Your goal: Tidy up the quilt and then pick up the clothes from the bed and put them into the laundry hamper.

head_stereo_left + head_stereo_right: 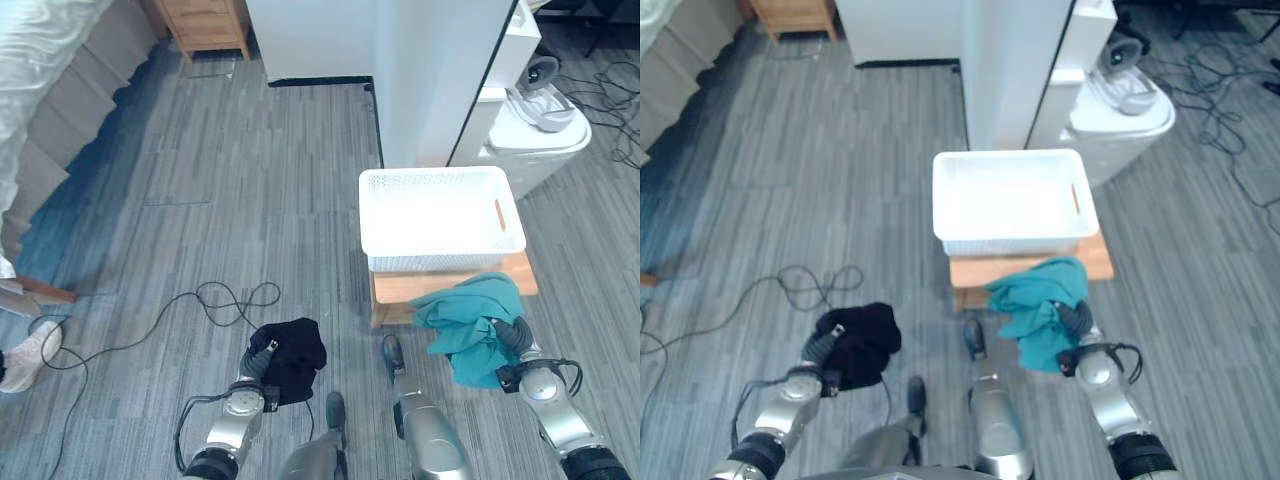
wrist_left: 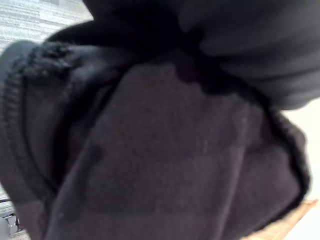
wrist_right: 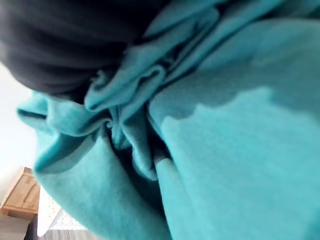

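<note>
The black garment (image 1: 291, 358) is bunched in the left hand (image 1: 262, 362), held above the floor (image 1: 200, 180) to the left of the hamper (image 1: 440, 215) and nearer the robot than it. In the left wrist view the dark cloth (image 2: 165, 150) covers almost everything, with ribbed knit along one edge; the hand's dark cover wraps into the bundle, so it is clenched on the cloth, though the fingertips are buried in it.

The teal garment (image 1: 470, 320) hangs from the right hand (image 1: 512, 335), which is clenched on it too; its folds droop just in front of the hamper's near side, overlapping the near edge of the wooden stool (image 1: 520, 275) beneath the hamper. The right wrist view shows teal folds (image 3: 225, 150) gathered against the hand's dark cover (image 3: 65, 45).

The hamper is a white perforated basket, sitting squarely on the low wooden stool, with nothing visible inside. Behind the hamper stands a white wall panel (image 1: 420, 70). Far to the left of the hamper lies the bed's edge with pale quilt (image 1: 40, 50), and beyond it a wooden nightstand (image 1: 205, 25).
</note>
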You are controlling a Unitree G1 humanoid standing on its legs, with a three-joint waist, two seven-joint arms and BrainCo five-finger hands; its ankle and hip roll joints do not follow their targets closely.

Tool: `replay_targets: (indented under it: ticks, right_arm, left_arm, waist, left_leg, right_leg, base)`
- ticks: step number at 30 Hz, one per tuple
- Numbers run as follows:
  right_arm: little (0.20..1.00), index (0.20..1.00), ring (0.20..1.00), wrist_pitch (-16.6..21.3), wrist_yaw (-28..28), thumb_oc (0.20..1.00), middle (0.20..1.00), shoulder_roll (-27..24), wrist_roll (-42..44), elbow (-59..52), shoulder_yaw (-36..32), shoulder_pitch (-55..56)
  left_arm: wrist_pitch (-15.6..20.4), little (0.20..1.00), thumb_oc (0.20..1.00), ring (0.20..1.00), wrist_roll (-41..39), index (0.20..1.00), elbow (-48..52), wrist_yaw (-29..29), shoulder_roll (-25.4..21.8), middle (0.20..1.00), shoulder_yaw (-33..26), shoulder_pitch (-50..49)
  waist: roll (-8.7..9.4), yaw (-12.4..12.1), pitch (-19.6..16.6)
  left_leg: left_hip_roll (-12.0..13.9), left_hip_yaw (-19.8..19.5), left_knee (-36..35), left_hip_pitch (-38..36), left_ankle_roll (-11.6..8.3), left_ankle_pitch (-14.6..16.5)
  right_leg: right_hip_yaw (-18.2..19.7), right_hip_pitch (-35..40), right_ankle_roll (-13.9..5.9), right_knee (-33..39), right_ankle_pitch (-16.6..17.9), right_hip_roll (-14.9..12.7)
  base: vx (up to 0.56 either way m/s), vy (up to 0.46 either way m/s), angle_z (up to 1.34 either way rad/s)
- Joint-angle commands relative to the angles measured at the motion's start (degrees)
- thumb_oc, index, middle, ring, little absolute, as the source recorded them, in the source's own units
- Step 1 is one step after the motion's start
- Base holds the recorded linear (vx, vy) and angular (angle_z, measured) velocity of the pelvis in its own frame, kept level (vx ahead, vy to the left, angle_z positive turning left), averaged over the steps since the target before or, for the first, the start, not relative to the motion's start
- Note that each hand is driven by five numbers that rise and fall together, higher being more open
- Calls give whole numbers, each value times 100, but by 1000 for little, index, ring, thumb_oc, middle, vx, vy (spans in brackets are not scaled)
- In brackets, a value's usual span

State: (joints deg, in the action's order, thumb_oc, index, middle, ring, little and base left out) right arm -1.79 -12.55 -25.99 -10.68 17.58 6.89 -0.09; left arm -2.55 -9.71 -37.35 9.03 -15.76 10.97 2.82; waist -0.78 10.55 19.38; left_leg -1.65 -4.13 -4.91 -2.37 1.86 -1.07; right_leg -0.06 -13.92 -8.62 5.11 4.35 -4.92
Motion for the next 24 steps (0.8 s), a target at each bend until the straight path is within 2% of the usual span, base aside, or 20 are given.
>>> replay_targets:
  ticks: [1, 2, 3, 4, 6, 7, 8, 9, 10, 12, 14, 15, 16, 20, 24]
  right_arm:
    - [200, 200, 200, 293, -314, 200, 200, -618, -221, -615, -503, -185]
    - [200, 200, 200, 294, -351, 200, 200, -761, -303, -699, -542, -254]
    - [200, 200, 200, 278, -390, 200, 200, -914, -376, -750, -587, -363]
    - [200, 200, 200, 299, -439, 200, 200, -1115, -443, -834, -672, -475]
    - [200, 200, 200, 261, -587, 200, 200, -1353, -500, -910, -854, -593]
    - [200, 200, 200, 262, -639, 200, 200, -1519, -550, -989, -947, -668]
    - [200, 200, 200, 247, -643, 200, 200, -1722, -612, -1149, -1018, -803]
    - [200, 200, 200, 242, -641, 200, 200, -1729, -612, -1152, -1019, -805]
    - [200, 200, 200, 257, -662, 200, 200, -1934, -607, -1281, -1122, -864]
    - [200, 200, 200, 275, -728, 200, 200, -1971, -627, -1306, -1200, -794]
    - [200, 200, 200, 278, -645, 200, 200, -2076, -771, -1575, -1219, -804]
    - [200, 200, 200, 286, -623, 200, 200, -2081, -793, -1635, -1210, -824]
    - [200, 200, 200, 331, -502, 200, 200, -1952, -816, -1689, -887, -1021]
    - [200, 200, 200, 312, -306, 200, 200, -1770, -932, -1623, -468, -1068]
    - [200, 200, 200, 317, -128, 200, 200, -1475, -1032, -1569, -142, -959]
  left_arm:
    - [255, 200, 200, 200, 396, 200, 687, -50, -139, 200, 63, -492]
    - [256, 200, 200, 200, 386, 200, 721, -29, -95, 200, 84, -504]
    - [277, 200, 200, 200, 354, 200, 757, -13, -47, 200, 99, -510]
    - [311, 200, 200, 200, 286, 200, 817, 5, 4, 200, 87, -475]
    - [348, 200, 200, 200, 249, 200, 874, 40, 28, 200, 115, -456]
    - [358, 200, 200, 200, 253, 200, 868, 66, 21, 200, 106, -400]
    - [364, 200, 200, 200, 230, 200, 863, 74, 24, 200, 107, -355]
    - [364, 200, 200, 200, 230, 200, 861, 74, 31, 200, 107, -351]
    - [400, 200, 200, 200, 125, 200, 896, 123, 17, 200, 60, -333]
    - [395, 200, 200, 200, 132, 200, 885, 135, 20, 200, 86, -341]
    - [386, 200, 200, 200, 111, 200, 867, 90, 40, 200, 125, -383]
    - [381, 200, 200, 200, 123, 200, 835, 77, 44, 200, 138, -372]
    - [366, 200, 200, 200, 141, 200, 732, 64, 14, 200, 180, -344]
    - [347, 200, 200, 200, 153, 200, 643, 58, 13, 200, 170, -363]
    - [333, 200, 200, 200, 167, 200, 582, 82, 11, 200, 116, -392]
  waist:
    - [110, 156, -412]
    - [50, 182, -424]
    - [2, 187, -430]
    - [3, 187, -393]
    - [60, 97, -373]
    - [129, 55, -381]
    - [130, -64, -431]
    - [122, -80, -432]
    - [59, -157, -437]
    - [63, -171, -400]
    - [-29, -138, -441]
    - [-42, -121, -452]
    - [-29, -140, -470]
    - [11, -193, -476]
    - [40, -240, -471]
  left_leg:
    - [273, 304, 178, -1200, -527, 1110]
    - [310, 345, 502, -1164, -583, 1121]
    - [294, 373, 942, -1065, -672, 998]
    - [264, 396, 1554, -887, -856, 729]
    - [347, 502, 2233, -436, -933, 435]
    - [270, 565, 2172, -95, -867, 537]
    - [139, 546, 1713, 144, -726, 796]
    - [139, 562, 1678, 117, -718, 799]
    - [226, 530, 1044, 309, -720, 520]
    - [316, 602, 956, 315, -757, 388]
    - [379, 683, 448, 50, -698, 343]
    - [398, 734, 322, -33, -703, 299]
    - [451, 856, 66, -150, -698, 224]
    - [498, 911, 0, -155, -694, 225]
    - [496, 915, -9, -141, -675, 250]
  right_leg:
    - [-59, 41, -58, -359, 644, 6]
    - [-83, 133, -29, -376, 655, 19]
    - [-81, 270, 13, -354, 667, 47]
    - [-81, 449, 92, -316, 713, 45]
    - [-111, 750, 162, -165, 539, 0]
    - [-62, 868, 167, -90, 470, -42]
    - [127, 950, 128, -55, 341, -11]
    - [144, 950, 123, -61, 323, -9]
    - [276, 1099, 107, -67, 208, 15]
    - [282, 1135, 110, -68, 148, -11]
    - [347, 1136, 148, -104, 71, 135]
    - [371, 1126, 150, -101, 76, 136]
    - [448, 1022, 110, -102, 126, 128]
    - [477, 960, 63, -92, 162, 90]
    - [474, 941, 22, -91, 183, 42]
  base:
    - [440, -161, 48]
    - [375, -127, 42]
    - [301, -144, 35]
    - [261, -122, 28]
    - [237, -118, 19]
    - [345, -47, -9]
    - [286, 2, -29]
    - [339, 83, -83]
    - [159, 54, -84]
    - [140, 65, -69]
    - [155, 98, -46]
    - [112, 125, -59]
    - [49, 86, -53]
    - [32, 50, -43]
    - [-6, 33, 33]
